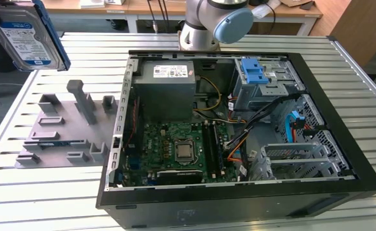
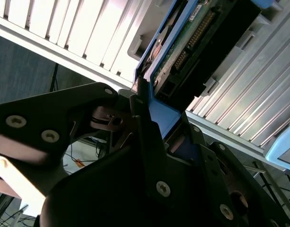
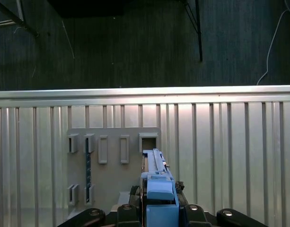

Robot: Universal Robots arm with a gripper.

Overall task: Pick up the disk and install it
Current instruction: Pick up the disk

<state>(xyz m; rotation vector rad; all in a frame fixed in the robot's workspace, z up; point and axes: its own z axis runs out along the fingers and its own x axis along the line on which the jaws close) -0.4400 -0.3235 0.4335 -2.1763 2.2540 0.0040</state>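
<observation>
The disk (image 1: 27,36) is seen high above the bench (image 1: 361,86) at the upper corner of the exterior view's left, its printed label turned to the camera and blue rails running along its edges. It is gripped by the hand (image 2: 166,118) — in the second wrist view the black fingers (image 2: 144,132) are closed against the blue rail at one end of the disk, whose green underside and connector face the camera. In the first wrist view the disk (image 3: 158,187) is seen edge-on, over the grey holder (image 3: 111,165) that lies flat on the slatted bench. In the exterior view this holder is placed just beside the open computer case (image 1: 239,202), on the exterior view's left of it. Inside the case a grey box (image 1: 167,77) and a blue latch (image 1: 253,72) are seen — both well apart from the disk.
</observation>
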